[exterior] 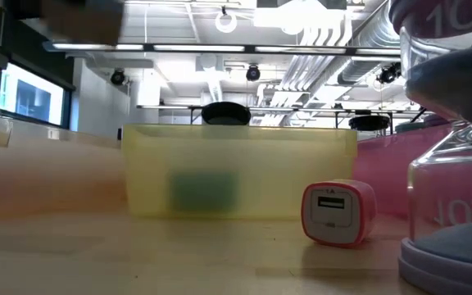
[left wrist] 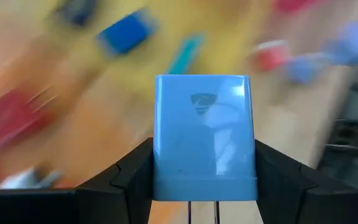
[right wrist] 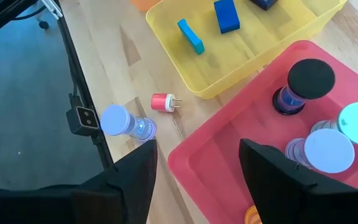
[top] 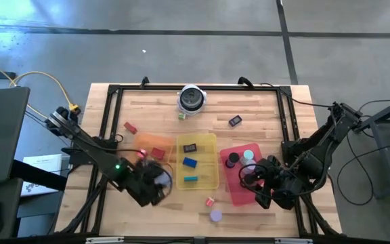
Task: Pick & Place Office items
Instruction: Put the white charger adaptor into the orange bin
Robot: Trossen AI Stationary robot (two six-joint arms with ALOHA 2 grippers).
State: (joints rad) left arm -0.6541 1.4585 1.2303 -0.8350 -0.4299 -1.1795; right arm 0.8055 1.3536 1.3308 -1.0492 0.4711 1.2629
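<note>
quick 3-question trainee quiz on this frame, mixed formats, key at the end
1. True or false: the left hand is shut on a light blue block.
2. Multiple choice: the pink plug-in charger lies
A. in the yellow tray
B. on the bare table, beside the yellow tray
C. in the red tray
3. Fill in: the black-capped sand timer stands in the ____ tray.

Key:
1. True. The block sits between its fingers in the left wrist view.
2. B. It lies on the wood near the lavender-capped sand timer that stands upright.
3. Red. The right hand hangs open over that tray's corner.
</note>
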